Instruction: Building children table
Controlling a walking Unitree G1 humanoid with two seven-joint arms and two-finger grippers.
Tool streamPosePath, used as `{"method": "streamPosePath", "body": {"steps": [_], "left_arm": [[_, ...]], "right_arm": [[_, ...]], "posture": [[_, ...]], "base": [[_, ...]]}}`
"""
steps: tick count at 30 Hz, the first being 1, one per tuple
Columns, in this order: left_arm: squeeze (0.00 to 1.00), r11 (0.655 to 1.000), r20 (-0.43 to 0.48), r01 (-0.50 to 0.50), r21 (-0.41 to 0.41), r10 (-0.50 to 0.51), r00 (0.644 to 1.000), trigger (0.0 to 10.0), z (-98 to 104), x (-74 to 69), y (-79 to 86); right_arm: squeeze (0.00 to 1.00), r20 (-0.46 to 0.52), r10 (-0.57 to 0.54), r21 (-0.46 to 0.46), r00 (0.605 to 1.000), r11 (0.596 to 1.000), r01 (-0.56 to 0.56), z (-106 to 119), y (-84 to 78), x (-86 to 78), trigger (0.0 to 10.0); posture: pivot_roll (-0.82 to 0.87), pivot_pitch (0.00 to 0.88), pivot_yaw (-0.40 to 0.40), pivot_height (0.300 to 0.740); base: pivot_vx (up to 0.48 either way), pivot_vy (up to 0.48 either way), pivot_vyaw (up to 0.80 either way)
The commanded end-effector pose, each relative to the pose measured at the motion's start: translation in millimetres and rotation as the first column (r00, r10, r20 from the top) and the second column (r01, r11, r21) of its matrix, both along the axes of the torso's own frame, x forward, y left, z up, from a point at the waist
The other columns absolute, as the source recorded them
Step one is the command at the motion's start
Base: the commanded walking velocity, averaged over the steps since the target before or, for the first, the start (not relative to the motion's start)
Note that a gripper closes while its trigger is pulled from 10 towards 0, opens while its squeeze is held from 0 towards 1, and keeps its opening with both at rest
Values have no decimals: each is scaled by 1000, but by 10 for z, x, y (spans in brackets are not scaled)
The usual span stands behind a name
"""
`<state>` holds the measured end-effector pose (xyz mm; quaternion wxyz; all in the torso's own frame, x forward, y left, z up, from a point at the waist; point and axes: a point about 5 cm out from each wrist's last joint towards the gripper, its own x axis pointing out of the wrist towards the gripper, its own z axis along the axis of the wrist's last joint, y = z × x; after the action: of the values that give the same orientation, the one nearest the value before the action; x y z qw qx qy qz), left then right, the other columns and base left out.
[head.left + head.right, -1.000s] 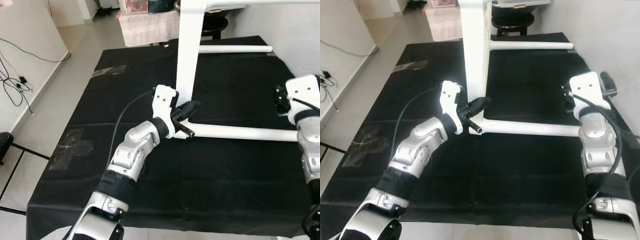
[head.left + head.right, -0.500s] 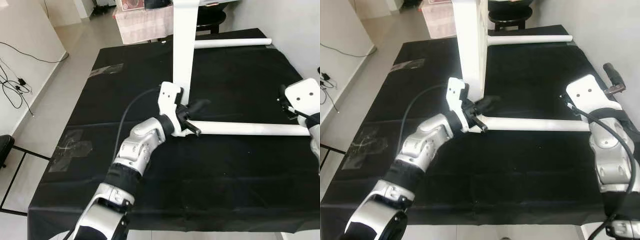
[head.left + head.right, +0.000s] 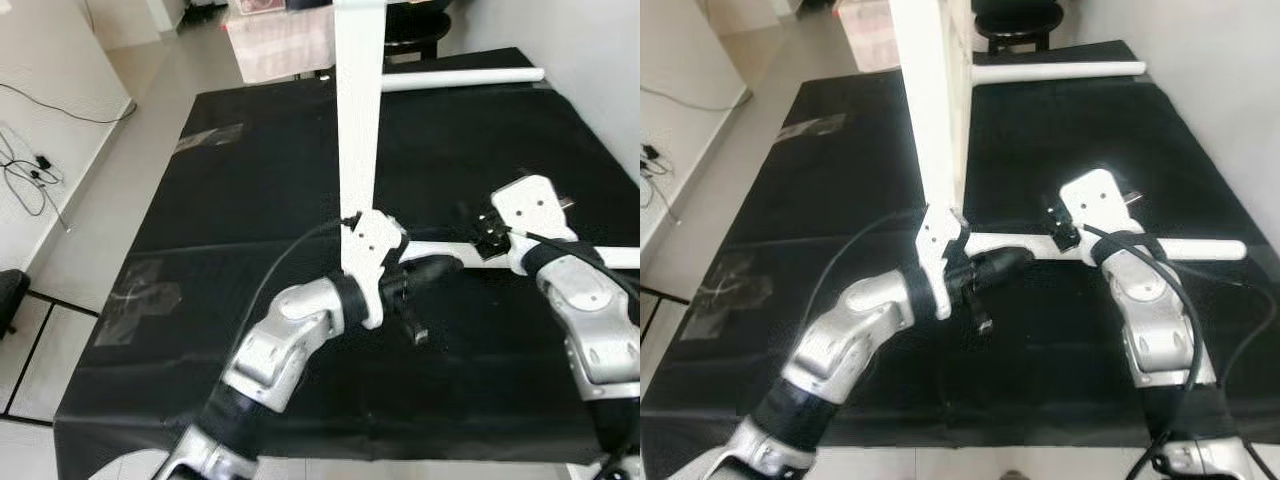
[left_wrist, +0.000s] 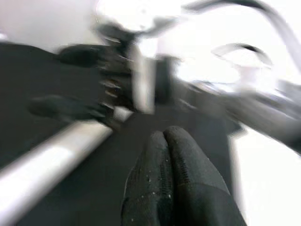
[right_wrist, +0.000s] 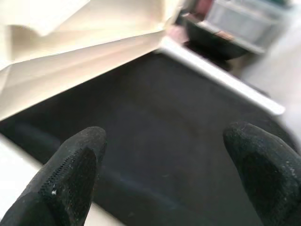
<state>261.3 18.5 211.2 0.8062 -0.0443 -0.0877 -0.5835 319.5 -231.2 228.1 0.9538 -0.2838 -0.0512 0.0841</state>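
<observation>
A white tabletop panel (image 3: 358,110) stands on edge on the black cloth. One white leg (image 3: 1200,248) runs from its base to the right, and a second leg (image 3: 460,80) lies at the far end. My left gripper (image 3: 430,272) is shut, its fingers (image 4: 171,146) pressed together just in front of the near leg by the panel's foot. A short dark rod (image 3: 412,325) sticks down beside that hand. My right gripper (image 3: 475,225) hovers open over the middle of the near leg, with fingers (image 5: 70,165) wide apart and the panel (image 5: 70,52) ahead.
The black cloth (image 3: 250,180) covers a low square platform; its front edge is close below my arms. Pale floor and cables (image 3: 25,160) lie to the left, a white wall rises on the right, and a dark stool (image 3: 1020,15) stands behind the platform.
My right arm has swung left from the leg's outer end to its middle. My left gripper has shifted right and toward me along the leg. The camera has also moved.
</observation>
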Motion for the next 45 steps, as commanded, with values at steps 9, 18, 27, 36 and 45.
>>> {"method": "streamPosePath", "body": {"steps": [9,18,27,36,45], "left_arm": [[0,962,-28,-273,21,274,961,10000,-58,-327,603],[0,765,-123,-635,111,645,755,10000,-351,-492,1015],[0,736,-211,-652,185,677,705,10000,-601,-764,1052],[0,716,-241,-674,179,697,676,10000,-648,-828,1081],[0,733,-244,-659,168,679,693,10000,-655,-815,1056]], "right_arm": [[0,-244,253,-2,936,965,-261,-224,249,-149,10000],[0,-240,270,206,933,953,-222,-249,603,-81,10000],[0,-206,125,246,971,967,-72,-201,646,93,10000],[0,-198,280,331,939,921,-204,-179,994,68,10000],[0,-154,219,365,964,919,-150,-111,1173,205,10000]], "posture": [[-121,186,97,740],[-99,174,96,740],[-80,164,97,740],[-70,162,95,740],[-68,160,90,740]], "base": [[0,0,0],[0,0,0],[0,0,0],[0,0,0],[0,0,0]]}}
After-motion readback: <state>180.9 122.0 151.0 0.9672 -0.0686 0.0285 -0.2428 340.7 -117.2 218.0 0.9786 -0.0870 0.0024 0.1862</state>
